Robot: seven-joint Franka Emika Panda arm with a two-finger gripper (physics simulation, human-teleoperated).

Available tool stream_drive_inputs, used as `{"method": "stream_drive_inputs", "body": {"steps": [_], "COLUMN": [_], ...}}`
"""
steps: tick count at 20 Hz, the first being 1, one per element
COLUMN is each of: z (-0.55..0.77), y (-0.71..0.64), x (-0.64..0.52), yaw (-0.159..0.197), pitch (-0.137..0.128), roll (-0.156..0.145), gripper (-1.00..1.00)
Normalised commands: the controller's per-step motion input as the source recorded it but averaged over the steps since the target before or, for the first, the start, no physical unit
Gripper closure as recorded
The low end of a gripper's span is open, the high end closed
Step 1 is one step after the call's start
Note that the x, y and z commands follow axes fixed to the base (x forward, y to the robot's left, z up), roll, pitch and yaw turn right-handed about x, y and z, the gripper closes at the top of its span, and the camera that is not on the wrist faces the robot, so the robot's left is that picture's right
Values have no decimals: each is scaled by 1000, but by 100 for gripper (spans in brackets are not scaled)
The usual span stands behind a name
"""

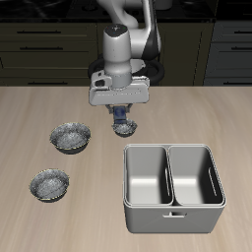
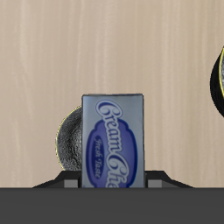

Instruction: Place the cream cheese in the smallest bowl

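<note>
My gripper [image 1: 121,106] is shut on the cream cheese [image 1: 122,111], a pale grey-blue box with a dark blue label. It holds the box just above the smallest bowl [image 1: 126,128], a small speckled bowl near the middle of the table. In the wrist view the cream cheese [image 2: 115,142] stands upright between the jaws of my gripper [image 2: 115,182]. It hides most of the smallest bowl [image 2: 68,140], whose yellow rim shows beside the box. I cannot tell whether the box touches the bowl.
Two larger speckled bowls [image 1: 71,136] [image 1: 49,183] lie beside the small one and nearer the front edge. One larger bowl's rim [image 2: 219,83] shows in the wrist view. A double steel tub [image 1: 172,187] stands near the table's front edge.
</note>
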Motion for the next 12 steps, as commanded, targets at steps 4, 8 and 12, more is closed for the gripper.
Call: {"method": "stream_drive_inputs", "body": {"steps": [4,8,12], "z": [-184,-27,2], "y": [111,29,78], "x": [39,-57,-19], "yaw": [12,-8,-8], "pitch": [45,9,14], "roll": [6,-24,9], "gripper": [100,-100,-100]}}
